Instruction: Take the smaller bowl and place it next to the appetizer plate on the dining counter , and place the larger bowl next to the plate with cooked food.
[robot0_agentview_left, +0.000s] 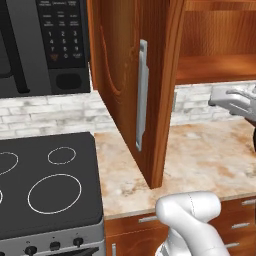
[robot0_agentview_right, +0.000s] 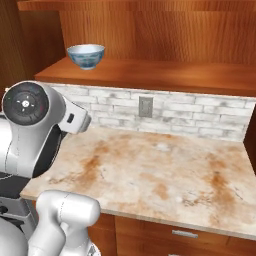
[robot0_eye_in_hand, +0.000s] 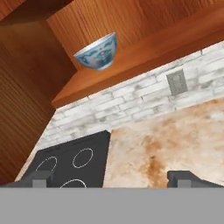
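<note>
Pincer (robot0_eye_in_hand: 113, 178) wide open, nothing in it; just the two dark tips poke up at the bottom of the hand view, one far left, one far right, bodies cut off. In the left base view the hand is clipped by the right frame edge, so little of it reads there. Smaller bowl (robot0_agentview_right: 86, 56) sits upright on the open wooden shelf (robot0_agentview_right: 165, 75) above the table (robot0_agentview_right: 165, 175), near the shelf's left end and close to its front edge. Deep, round, plain white inside, blue-and-white pattern outside with small reddish marks, narrow foot; in the hand view it looks tilted, but that view is rolled. The open cabinet door (robot0_agentview_left: 132, 90) with its grey handle (robot0_agentview_left: 142, 95) blocks the shelf's left part in the left base view, bowl hidden behind it there. Arm's big joint housing (robot0_agentview_right: 30, 130) covers the table's left end in the right base view. Table surface bare, brick backsplash with an outlet (robot0_agentview_right: 145, 106) behind. Stove top (robot0_agentview_left: 47, 185) butts against the table's left edge, microwave (robot0_agentview_left: 45, 45) above it, cut off at the frame. Shelf free to the right of the bowl.
</note>
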